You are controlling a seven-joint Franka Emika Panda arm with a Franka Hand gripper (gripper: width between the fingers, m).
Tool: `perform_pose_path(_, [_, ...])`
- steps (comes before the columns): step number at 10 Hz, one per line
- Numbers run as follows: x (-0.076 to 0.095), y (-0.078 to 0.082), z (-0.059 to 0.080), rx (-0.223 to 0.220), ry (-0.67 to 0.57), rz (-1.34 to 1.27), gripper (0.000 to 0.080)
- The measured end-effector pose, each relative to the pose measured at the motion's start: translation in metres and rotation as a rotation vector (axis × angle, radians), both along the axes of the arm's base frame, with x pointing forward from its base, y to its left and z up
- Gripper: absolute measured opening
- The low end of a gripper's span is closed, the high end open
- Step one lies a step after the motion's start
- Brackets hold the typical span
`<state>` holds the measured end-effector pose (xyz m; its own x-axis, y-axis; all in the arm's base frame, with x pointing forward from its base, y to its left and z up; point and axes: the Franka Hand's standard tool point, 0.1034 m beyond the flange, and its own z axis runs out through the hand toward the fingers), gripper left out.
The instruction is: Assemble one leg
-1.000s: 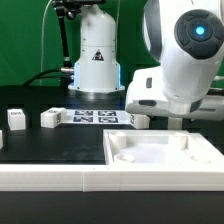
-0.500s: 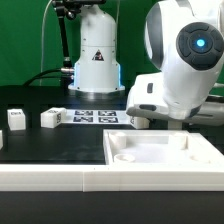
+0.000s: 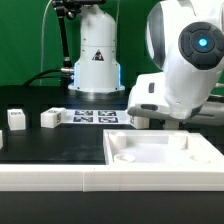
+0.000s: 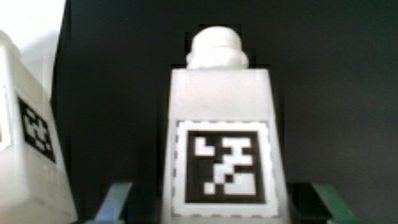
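Observation:
A leg (image 4: 222, 130), a white block with a rounded peg on one end and a black-and-white tag on its face, lies between my gripper's (image 4: 224, 203) fingers. The fingers (image 4: 121, 200) stand on either side of it, and the gripper is closed on it. A second leg (image 4: 22, 130) lies close beside it. In the exterior view a leg (image 3: 138, 120) shows under the arm's wrist (image 3: 160, 95), which hides the gripper. Two more legs (image 3: 15, 118) (image 3: 50, 117) lie at the exterior view's left.
The large white square panel (image 3: 165, 152) with raised rim lies at the front of the exterior view's right. The marker board (image 3: 95, 116) lies behind, before the robot base (image 3: 95, 55). A white ledge (image 3: 50, 180) runs along the front.
The arm has come down a little over the leg, then held still. The legs and the panel have not moved.

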<state>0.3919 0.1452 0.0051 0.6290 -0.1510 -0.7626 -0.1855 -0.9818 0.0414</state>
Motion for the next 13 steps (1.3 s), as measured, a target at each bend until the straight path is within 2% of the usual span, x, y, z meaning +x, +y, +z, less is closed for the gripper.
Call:
perform_pose_path(3, [0.000, 0.000, 0.000, 0.000, 0.000, 0.000, 0.0290])
perform_pose_path(4, [0.000, -0.002, 0.005, 0.005, 0.015, 0.006, 0.0291])
perform_pose_path(7, [0.013, -0.013, 0.057, 0.019, 0.055, 0.007, 0.0291])
perform_pose_path(8, [0.017, -0.017, 0.079, 0.022, 0.062, 0.005, 0.0291])
perform_pose_path(9, [0.022, -0.018, 0.092, 0.023, 0.039, 0.005, 0.0291])
perform_pose_path(11, [0.028, -0.015, 0.085, 0.020, -0.012, 0.001, 0.0291])
perform_pose_path(12, [0.034, -0.013, 0.087, 0.013, -0.125, -0.005, 0.0291])
perform_pose_path(13, [0.037, -0.017, 0.080, 0.025, -0.208, 0.024, 0.0291])
